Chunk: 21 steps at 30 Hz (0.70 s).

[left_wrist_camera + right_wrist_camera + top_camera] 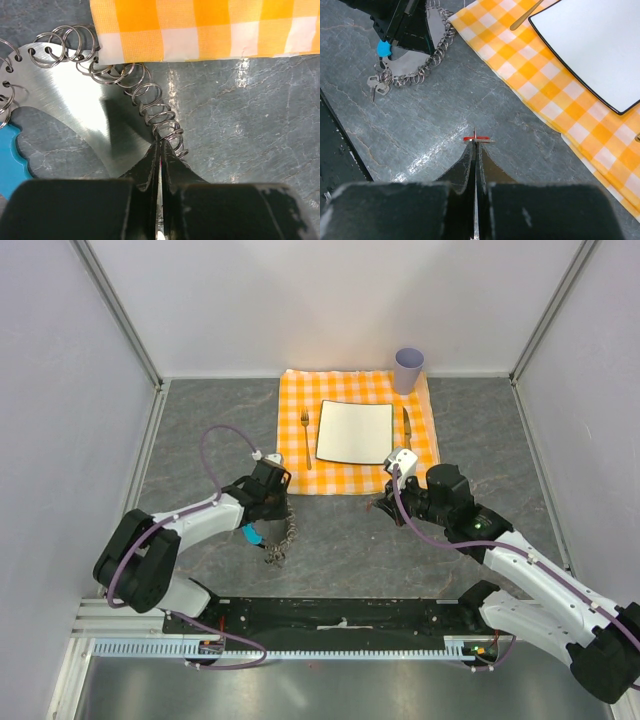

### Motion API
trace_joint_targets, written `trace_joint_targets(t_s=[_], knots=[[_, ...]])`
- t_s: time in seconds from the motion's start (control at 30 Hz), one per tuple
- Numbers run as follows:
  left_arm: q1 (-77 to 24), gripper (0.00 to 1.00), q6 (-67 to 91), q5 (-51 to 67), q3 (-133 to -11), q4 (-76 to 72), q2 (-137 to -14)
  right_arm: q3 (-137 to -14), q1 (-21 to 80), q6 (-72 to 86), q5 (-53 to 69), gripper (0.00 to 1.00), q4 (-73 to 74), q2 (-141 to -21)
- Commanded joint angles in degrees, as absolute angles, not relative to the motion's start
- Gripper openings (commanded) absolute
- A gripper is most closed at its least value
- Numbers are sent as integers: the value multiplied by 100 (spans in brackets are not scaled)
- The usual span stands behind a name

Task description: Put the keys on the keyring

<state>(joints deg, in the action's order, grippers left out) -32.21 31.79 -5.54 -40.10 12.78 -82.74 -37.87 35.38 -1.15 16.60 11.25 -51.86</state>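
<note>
Looking down my left wrist camera first, I see the left gripper (161, 148) pinched nearly flat, its black fingers (142, 175) meeting on the rim of the keyring (65, 100) with only a sliver of bright metal showing between them. I read that as a grip on the plate's edge. The keyring is a curved silvery plate with holes along its border, each hole carrying a wire ring, and a blue tab (10, 160) sits at its left end. It lies on the grey table (330, 540) by the near left corner of the orange checked cloth (295, 440), and its farthest rings reach that corner. On my other side, the right gripper (476, 142) is closed tight on the red key (476, 139), whose red head pokes out crosswise at the fingertips. The key is clear of the table. From this wrist I see two small metal keys (377, 86) dangling at the keyring's near end, apart from the red key. From above, the cloth carries a square white plate (355, 432) with a fork (306, 438) to its left and a knife (407, 427) to its right. A pale cup (408, 370) stands at the cloth's far right corner.
</note>
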Motion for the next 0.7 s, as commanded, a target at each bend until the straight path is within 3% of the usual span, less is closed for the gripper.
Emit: trace_joint_targets(t_s=[0.0, 0.37, 0.47, 0.5, 0.67], knots=[[-3226, 3, 3165, -240, -3876, 906, -8069, -3806, 3568, -123, 1591, 0, 1019, -5098], [-3349, 2, 2927, 264, -3340, 1046, -6988, -3814, 3595, -132, 1573, 0, 1020, -5106], [-3384, 16, 2813, 290, -3357, 1090, -6979, -3823, 3595, -141, 1591, 0, 1019, -5106], [-3401, 25, 2769, 247, -3366, 1090, -7022, -3823, 3595, -149, 1591, 0, 1011, -5106], [-3463, 40, 2435, -262, -3472, 1178, -7216, -3823, 3612, -158, 1600, 0, 1011, -5071]])
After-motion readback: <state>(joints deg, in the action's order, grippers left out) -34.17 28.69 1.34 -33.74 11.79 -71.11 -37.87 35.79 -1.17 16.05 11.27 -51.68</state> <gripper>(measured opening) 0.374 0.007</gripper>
